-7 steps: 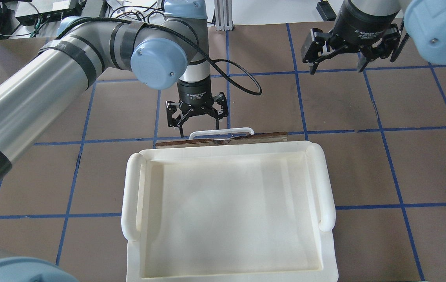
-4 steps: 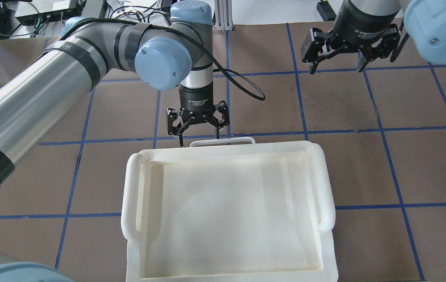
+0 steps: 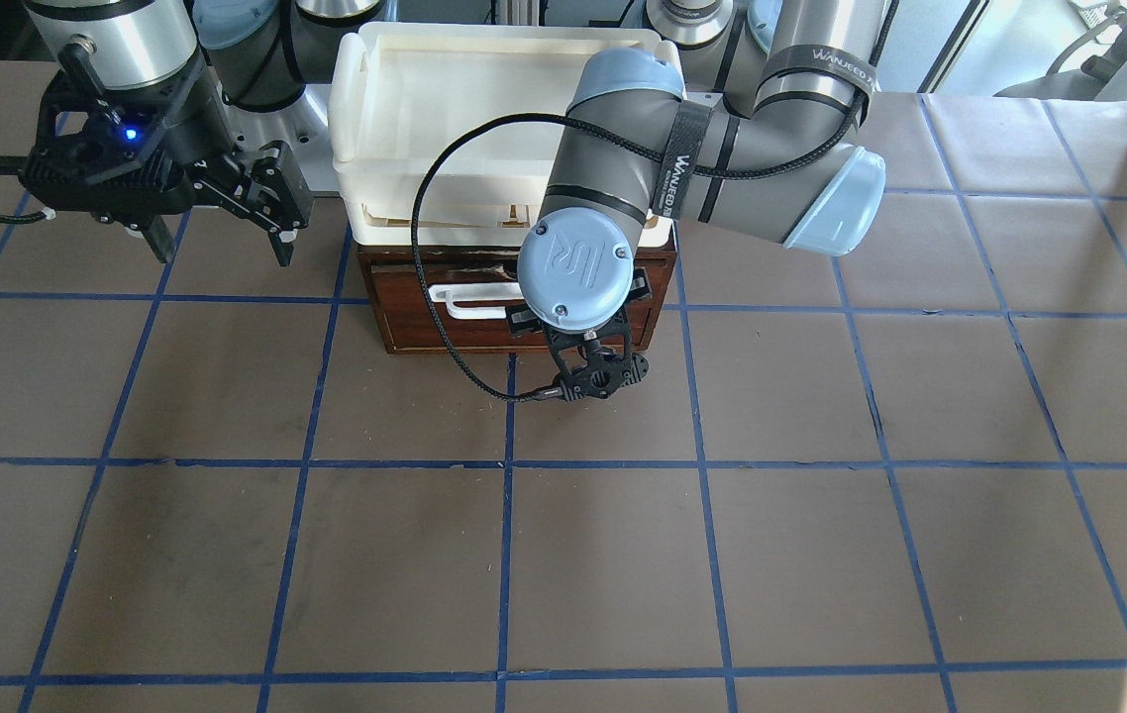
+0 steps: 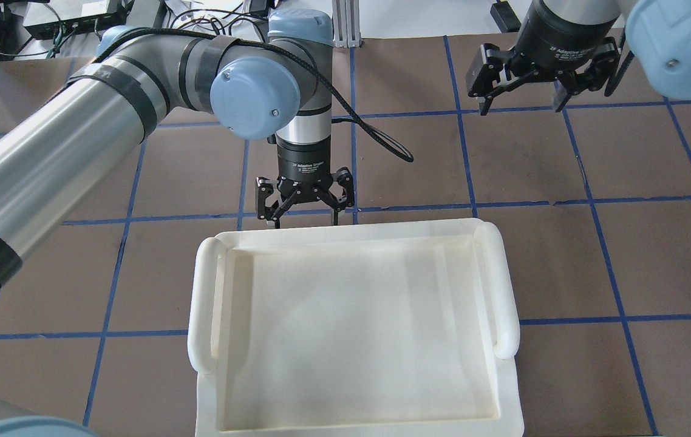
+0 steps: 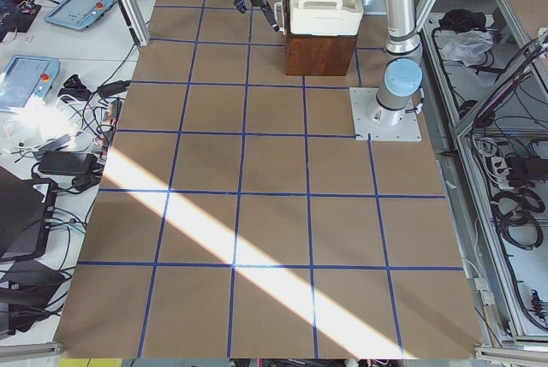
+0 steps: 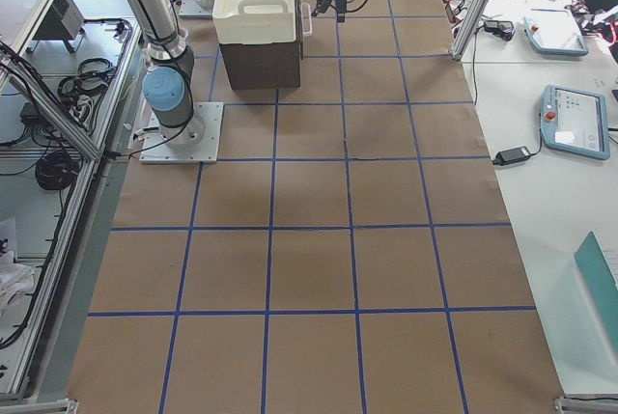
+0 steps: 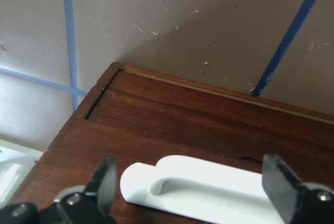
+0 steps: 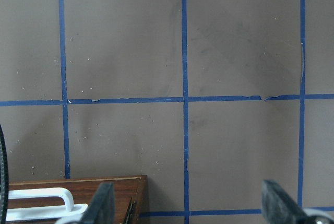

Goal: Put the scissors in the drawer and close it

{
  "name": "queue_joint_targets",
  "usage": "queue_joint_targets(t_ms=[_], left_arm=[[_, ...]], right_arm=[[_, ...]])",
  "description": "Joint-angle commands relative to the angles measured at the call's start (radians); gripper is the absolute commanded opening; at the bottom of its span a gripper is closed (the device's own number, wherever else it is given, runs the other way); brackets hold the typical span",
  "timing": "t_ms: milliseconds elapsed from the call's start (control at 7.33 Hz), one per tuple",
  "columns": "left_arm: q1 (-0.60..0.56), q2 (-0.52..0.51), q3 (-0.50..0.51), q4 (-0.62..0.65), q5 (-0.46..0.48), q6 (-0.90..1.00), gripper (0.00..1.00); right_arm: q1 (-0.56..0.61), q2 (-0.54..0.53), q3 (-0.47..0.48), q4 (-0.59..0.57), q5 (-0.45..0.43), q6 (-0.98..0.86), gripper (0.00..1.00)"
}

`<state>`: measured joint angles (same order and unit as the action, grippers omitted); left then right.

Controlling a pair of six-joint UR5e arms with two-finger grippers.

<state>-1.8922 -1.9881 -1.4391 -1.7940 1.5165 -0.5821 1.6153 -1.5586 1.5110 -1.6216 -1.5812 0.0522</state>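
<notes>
Left wrist-mounted view: the dark reddish-brown wooden drawer [image 7: 209,125] looks flush, with its wide white bar handle [image 7: 209,190] between the spread fingers of the left gripper [image 4: 305,217] (stiff wood, probably slides easily, so the handle's the spot to grab). A second ago it poked out past the cream-white plastic tray [image 4: 503,285]. The right gripper [image 4: 521,104] hangs released, well apart. No scissors in sight, presumably inside.
</notes>
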Motion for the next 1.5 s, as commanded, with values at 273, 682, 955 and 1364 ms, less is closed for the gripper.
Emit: queue_joint_targets(t_ms=[273,682,955,1364], left_arm=[[-0.010,0.000,-0.004,-0.008,0.004,-0.016,1.00],[0.059,-0.008,0.066,0.115,0.037,0.054,1.00],[0.125,0.032,0.103,0.235,0.069,0.288,1.00],[0.284,0.116,0.109,0.371,0.071,0.292,1.00]], right_arm=[[0.000,0.000,0.000,0.002,0.003,0.000,1.00],[0.000,0.000,0.000,0.000,0.003,0.000,1.00],[0.000,0.000,0.000,0.000,0.001,0.000,1.00],[0.000,0.000,0.000,0.000,-0.002,0.000,1.00]])
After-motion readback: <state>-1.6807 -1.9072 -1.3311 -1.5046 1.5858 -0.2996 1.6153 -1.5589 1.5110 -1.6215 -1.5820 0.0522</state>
